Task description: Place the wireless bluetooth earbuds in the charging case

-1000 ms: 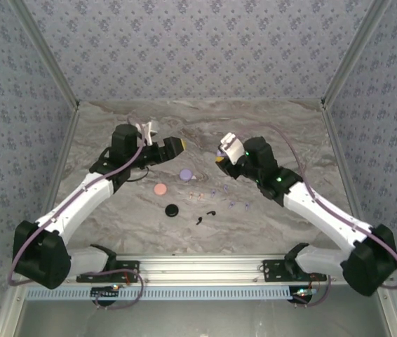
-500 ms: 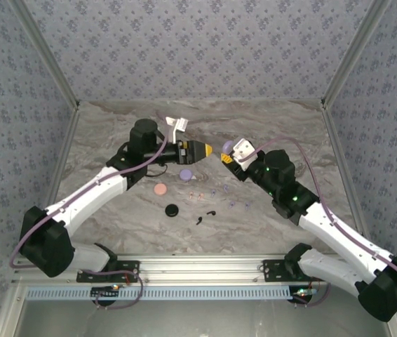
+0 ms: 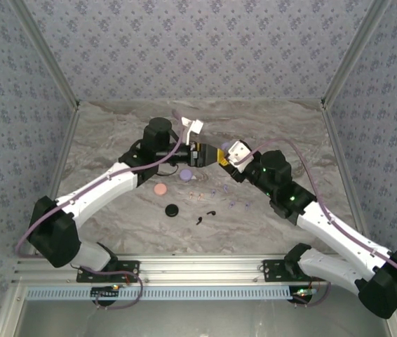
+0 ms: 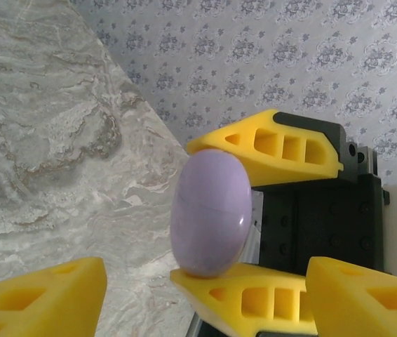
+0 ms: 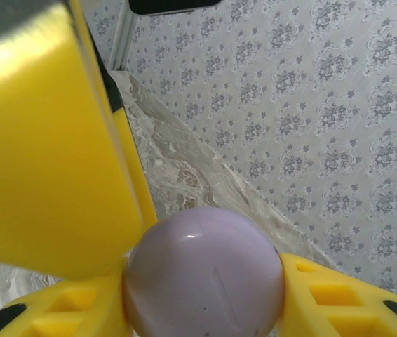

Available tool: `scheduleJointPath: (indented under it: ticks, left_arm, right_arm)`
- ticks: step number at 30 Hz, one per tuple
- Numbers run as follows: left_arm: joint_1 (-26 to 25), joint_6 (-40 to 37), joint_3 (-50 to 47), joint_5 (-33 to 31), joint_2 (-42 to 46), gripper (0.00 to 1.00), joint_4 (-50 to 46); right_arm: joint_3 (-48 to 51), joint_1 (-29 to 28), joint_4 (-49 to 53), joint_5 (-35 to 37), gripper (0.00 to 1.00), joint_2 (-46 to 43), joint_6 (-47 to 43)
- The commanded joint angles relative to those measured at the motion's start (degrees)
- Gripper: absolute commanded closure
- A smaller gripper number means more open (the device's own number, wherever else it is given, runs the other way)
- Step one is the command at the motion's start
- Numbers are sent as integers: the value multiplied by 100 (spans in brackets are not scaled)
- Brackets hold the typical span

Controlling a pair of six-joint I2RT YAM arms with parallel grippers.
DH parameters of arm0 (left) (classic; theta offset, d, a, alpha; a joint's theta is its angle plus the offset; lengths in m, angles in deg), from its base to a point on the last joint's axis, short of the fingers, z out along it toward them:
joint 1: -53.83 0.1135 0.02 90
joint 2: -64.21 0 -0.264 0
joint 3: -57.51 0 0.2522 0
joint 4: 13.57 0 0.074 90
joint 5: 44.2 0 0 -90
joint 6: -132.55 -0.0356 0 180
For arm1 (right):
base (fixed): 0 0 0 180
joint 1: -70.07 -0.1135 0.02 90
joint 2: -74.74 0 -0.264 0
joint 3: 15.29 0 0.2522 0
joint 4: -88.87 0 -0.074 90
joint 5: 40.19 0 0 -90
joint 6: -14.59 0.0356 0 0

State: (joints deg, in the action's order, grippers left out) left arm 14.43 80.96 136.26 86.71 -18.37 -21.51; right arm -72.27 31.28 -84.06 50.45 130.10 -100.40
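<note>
My right gripper point(image 3: 224, 156) point(image 5: 202, 298) is shut on a lilac, egg-shaped charging case point(image 5: 203, 277) point(image 4: 210, 214), closed and held above the table's middle. My left gripper point(image 3: 209, 153) point(image 4: 207, 275) faces it nose to nose, jaws open, its fingers point(image 4: 41, 298) on either side of the case and not touching it. One left finger point(image 5: 44, 147) stands close beside the case in the right wrist view. The earbuds lie loose on the table: a black pair point(image 3: 200, 220), lilac ones point(image 3: 231, 204) and pinkish ones point(image 3: 196, 193).
Three round discs lie left of the earbuds: lilac point(image 3: 185, 173), pink point(image 3: 160, 189) and black point(image 3: 173, 210). The marble table point(image 3: 114, 126) is walled by patterned panels on three sides. Both arms cross the table's middle.
My left arm has swung right until its gripper meets the right one, and its jaws have narrowed. The right gripper has risen slightly with the case still held.
</note>
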Motion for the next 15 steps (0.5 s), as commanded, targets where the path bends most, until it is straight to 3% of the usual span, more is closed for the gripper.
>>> scheduleJointPath:
  ticks: [1, 9, 15]
  left_arm:
    - [-58, -139, 334, 132, -107, 30, 26]
    - [-99, -120, 426, 266, -327, 51, 42]
    - [-102, -181, 413, 298, -338, 60, -24]
  right_arm:
    - [-169, -51, -165, -28, 53, 29, -81]
    - [-213, -89, -174, -20, 53, 107, -15]
    - [-262, -94, -207, 115, 53, 154, 48]
